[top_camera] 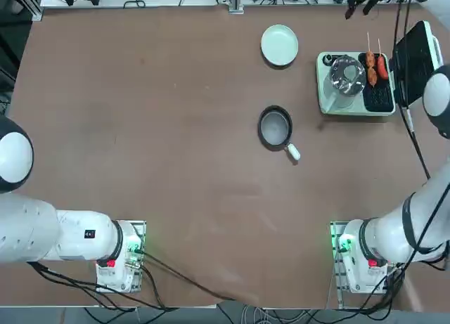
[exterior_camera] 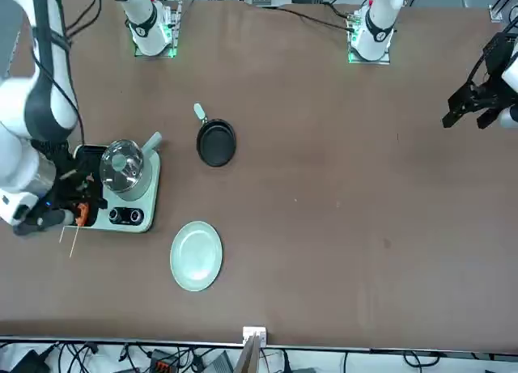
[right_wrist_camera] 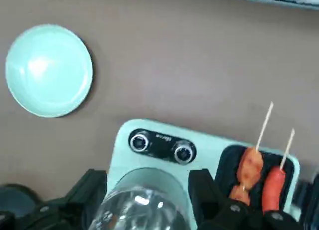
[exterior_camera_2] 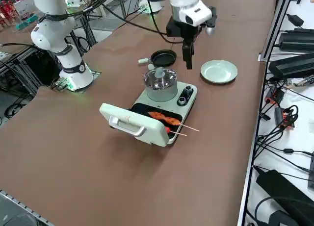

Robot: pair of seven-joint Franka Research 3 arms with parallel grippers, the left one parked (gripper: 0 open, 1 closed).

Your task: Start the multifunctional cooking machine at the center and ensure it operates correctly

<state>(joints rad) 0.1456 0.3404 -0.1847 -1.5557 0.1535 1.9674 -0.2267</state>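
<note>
Lining up for the knobs on the cooking machine, right gripper wide and empty; next, descend and pinch one

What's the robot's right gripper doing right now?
Right gripper: open, holding nothing, above the pale mint-green rectangular cooking machine with the glass-lidded steel pot.

Black right gripper above mint-green rectangular cooking machine, left; round pale green plate near; round black frying pan far.
</note>
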